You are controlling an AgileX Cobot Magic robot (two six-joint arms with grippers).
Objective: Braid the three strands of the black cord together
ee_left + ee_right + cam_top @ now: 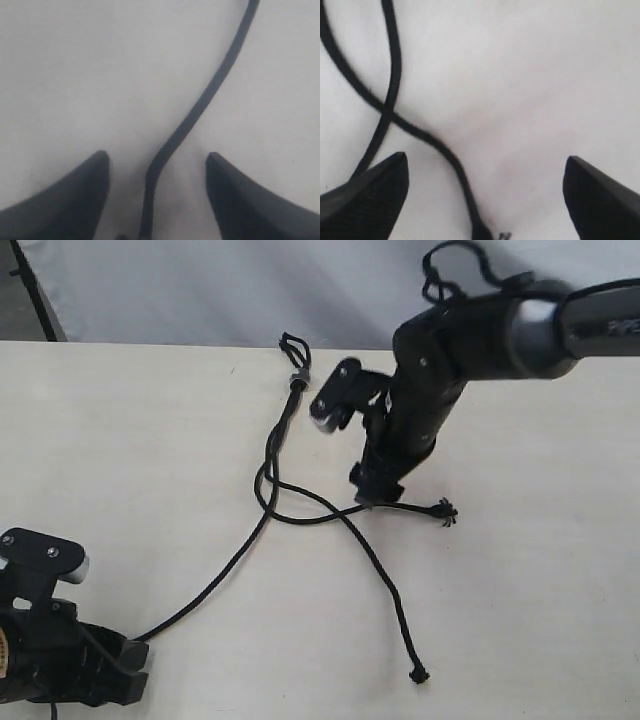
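The black cord lies on the pale table, its short loop (291, 344) and grey band (297, 378) at the far end. From the band the three strands fan out and cross one another near the middle. One strand (215, 575) runs to my left gripper (138, 668), which is open, and it lies loose between the fingers (75, 200). A second strand (410, 507) ends in a frayed tip beside my right gripper (372, 492). That gripper is open and low over the strand (455, 160). The third strand (385, 590) ends near the front.
The table (120, 440) ends at a grey backdrop behind the loop. A dark pole (35, 295) stands at the back left corner. The right arm (520, 330) reaches in from the upper right, above the table.
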